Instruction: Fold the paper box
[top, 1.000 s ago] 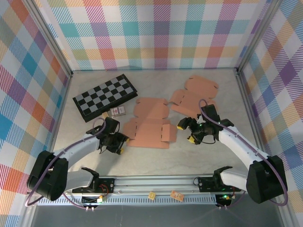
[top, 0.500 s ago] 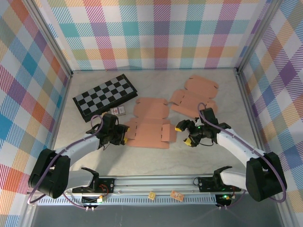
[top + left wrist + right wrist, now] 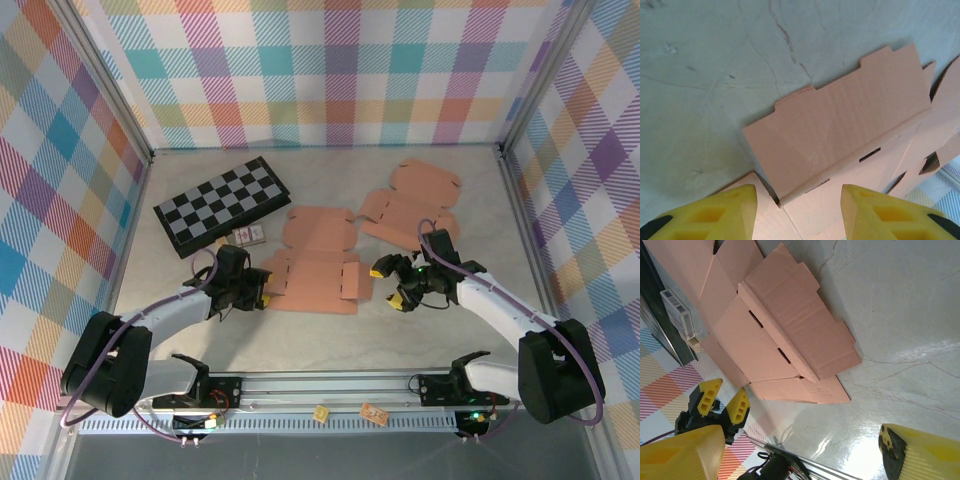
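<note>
The flat pink paper box (image 3: 315, 265) lies unfolded mid-table. My left gripper (image 3: 258, 288) is open at its left edge, low over the surface. In the left wrist view the yellow fingertips (image 3: 715, 212) straddle the corner where a side flap (image 3: 840, 125) lies slightly raised over the panel; left gripper (image 3: 799, 210) holds nothing. My right gripper (image 3: 392, 282) is open just off the box's right edge. The right wrist view has the box (image 3: 775, 335) ahead, with a folded-over flap, and the right gripper (image 3: 800, 455) wide open above bare table.
A second pink box blank (image 3: 410, 205) lies at the back right. A folding chessboard (image 3: 222, 203) sits at the back left with a small card pack (image 3: 248, 236) beside it. Checked walls enclose the table; a rail (image 3: 330, 385) runs along the front.
My left gripper has moved away from me to the box's left edge. The right gripper has shifted slightly left toward the box. Both stay open.
</note>
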